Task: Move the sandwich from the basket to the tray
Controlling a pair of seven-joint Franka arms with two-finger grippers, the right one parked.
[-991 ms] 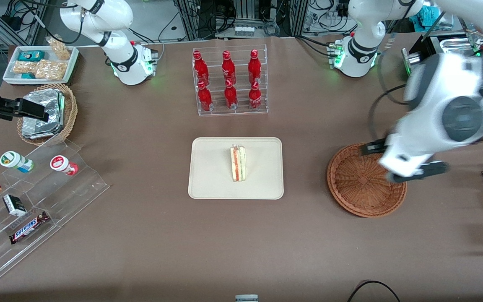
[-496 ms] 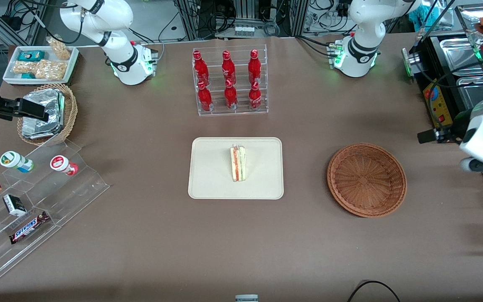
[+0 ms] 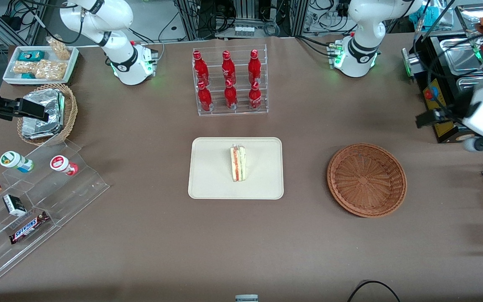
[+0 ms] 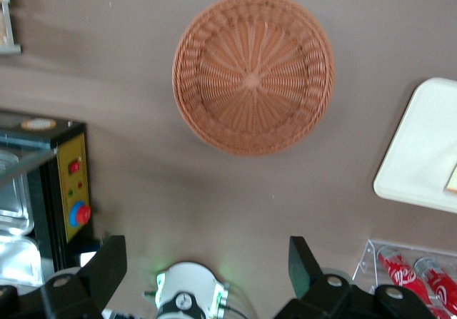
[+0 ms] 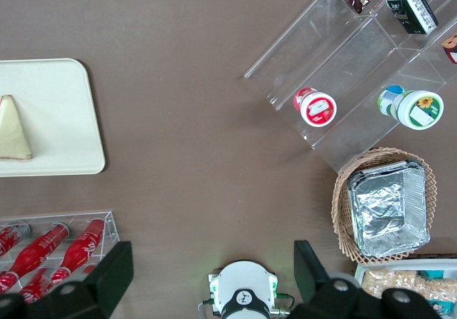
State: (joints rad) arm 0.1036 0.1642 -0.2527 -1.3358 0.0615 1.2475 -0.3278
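Since half a second ago the gripper (image 3: 445, 130) has lifted slightly and drawn farther from the front camera at the working arm's end of the desk (image 3: 149, 235); a second ago it hung over the basket (image 3: 366, 179), which it has since left. Nothing else on the desk has shifted.

Nearest the front camera among the task items, the basket sits empty, a round reddish-brown wicker bowl. Beside it, toward the parked arm's end, the tray (image 3: 212, 167) lies flat, cream-beige with rounded corners. The sandwich (image 3: 238, 163) stands on edge on the tray, a pale triangular wedge showing red and green filling layers, its point away from the bottle rack (image 3: 229, 82).

The gripper hangs above the desk edge, well apart from basket, tray and sandwich. In the left wrist view its fingers (image 4: 107, 265) stand apart, holding nothing, with the basket (image 4: 253, 73) and a corner of the tray (image 4: 421, 148) visible below.
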